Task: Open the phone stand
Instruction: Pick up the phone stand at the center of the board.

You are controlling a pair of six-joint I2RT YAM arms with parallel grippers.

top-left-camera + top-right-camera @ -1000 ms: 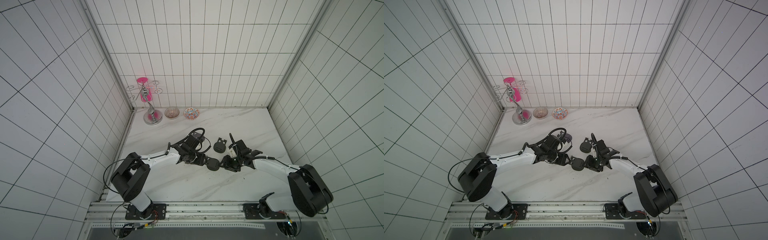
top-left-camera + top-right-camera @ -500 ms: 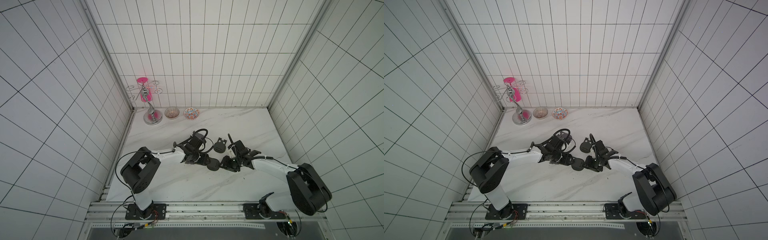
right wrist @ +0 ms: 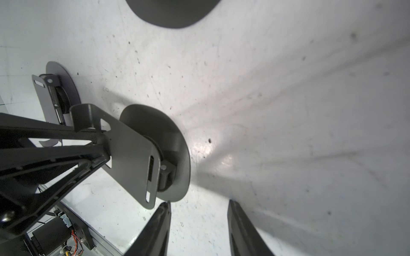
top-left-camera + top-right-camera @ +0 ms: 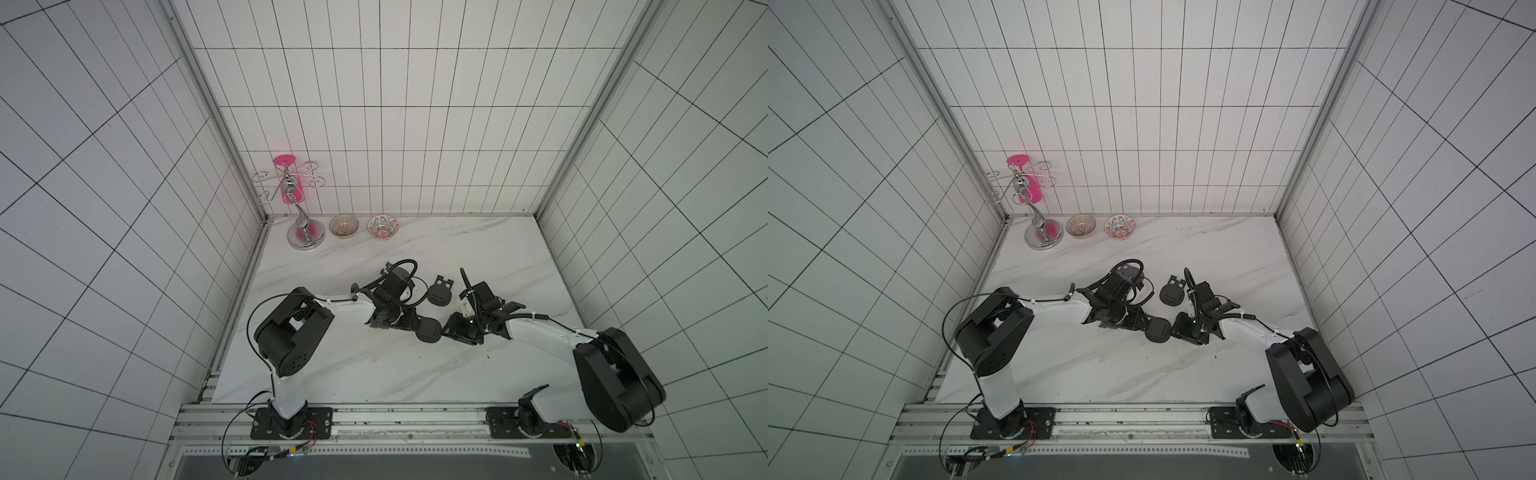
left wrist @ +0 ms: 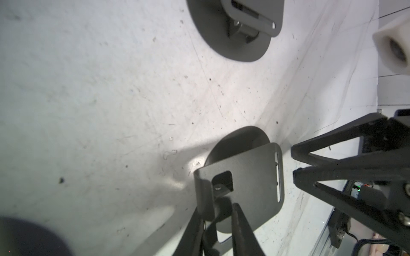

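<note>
Left wrist view: left tool point(image 5: 214, 210) clamps phone stand point(image 5: 248, 175); right tool point(image 3: 199, 205) spread.

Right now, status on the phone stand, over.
Left claw shut on phone stand, at its plate lip. Right claw open beside its base, not gripping. Second stand behind, apart.

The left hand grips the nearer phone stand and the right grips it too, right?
No: the left hand grips the phone stand, but the right hand is open beside it, nothing between its fingers; the right wrist view shows this.
</note>
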